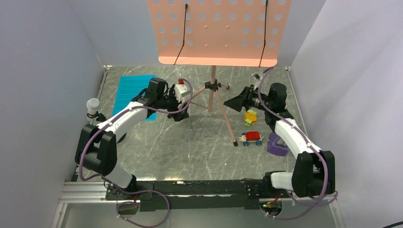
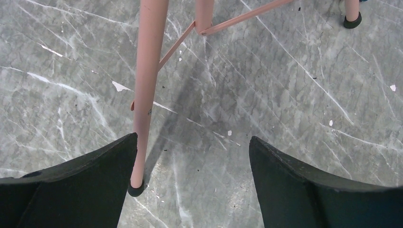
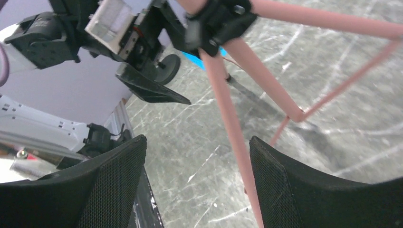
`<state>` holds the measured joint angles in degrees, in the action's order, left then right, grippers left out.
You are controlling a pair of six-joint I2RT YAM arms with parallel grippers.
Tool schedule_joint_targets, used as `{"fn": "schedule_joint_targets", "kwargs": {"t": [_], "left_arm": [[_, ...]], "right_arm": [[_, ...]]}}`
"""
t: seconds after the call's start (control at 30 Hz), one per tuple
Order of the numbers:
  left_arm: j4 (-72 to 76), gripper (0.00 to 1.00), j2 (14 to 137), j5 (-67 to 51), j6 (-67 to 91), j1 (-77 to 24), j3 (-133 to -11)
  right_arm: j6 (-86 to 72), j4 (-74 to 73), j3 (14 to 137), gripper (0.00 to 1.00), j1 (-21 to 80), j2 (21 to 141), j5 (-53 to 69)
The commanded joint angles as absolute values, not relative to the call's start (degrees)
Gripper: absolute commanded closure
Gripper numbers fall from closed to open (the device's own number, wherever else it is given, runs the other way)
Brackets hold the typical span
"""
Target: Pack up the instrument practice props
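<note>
Two tools, both spread wide, flanked the music stand (image 1: 216,33), upright on the worktop (image 1: 180,152): left tool (image 2: 193,138) had one slanting leg (image 2: 151,71) just inside its finger (image 2: 95,180) (practically touching), right tool (image 3: 197,138) faced the hub (image 3: 216,19), another leg (image 3: 234,142) between its fingers.

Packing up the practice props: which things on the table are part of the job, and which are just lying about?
Part of the job:
- salmon-pink music stand
- cyan sheet-music pages
- purple metronome

Just lying about:
- red toy car
- yellow-orange toy
</note>
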<state>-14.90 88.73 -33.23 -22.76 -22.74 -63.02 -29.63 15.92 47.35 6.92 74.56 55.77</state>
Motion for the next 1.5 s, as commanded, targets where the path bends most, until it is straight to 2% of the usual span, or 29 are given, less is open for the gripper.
{"fn": "schedule_joint_targets", "kwargs": {"t": [0.0, 0.3, 0.57, 1.03, 1.27, 1.47], "left_arm": [[-15.47, 0.09, 87.11, -34.41, -23.43, -23.03, -63.49], [-17.32, 0.09, 88.75, -33.63, -25.14, -23.03, -65.08], [-17.89, 0.08, 88.95, -33.03, -26.1, -23.03, -65.08], [-17.46, 0.08, 89.62, -33.13, -26.32, -23.03, -65.03], [-17.23, 0.08, 89.83, -32.79, -26.49, -23.03, -65.13], [-17.44, 0.08, 89.74, -32.67, -27.06, -23.03, -64.66]], "right_arm": [[-32.82, 16.2, 44.43, 0.19, 2.72, 72.42, 53.59], [-49.11, 26.41, 54.35, 0.08, 2.69, 84.59, 52.76], [-49.83, 26.28, 63.41, 0.1, 4.73, 90.68, 53.58], [-39.54, 19.6, 62.73, 0.45, 7.39, 94.69, 51.07], [-31.03, 12.4, 60.75, 0.56, 8.17, 94.91, 46.99], [-29.32, 13.99, 56.18, 0.54, 8.13, 93.71, 46.78]]}}
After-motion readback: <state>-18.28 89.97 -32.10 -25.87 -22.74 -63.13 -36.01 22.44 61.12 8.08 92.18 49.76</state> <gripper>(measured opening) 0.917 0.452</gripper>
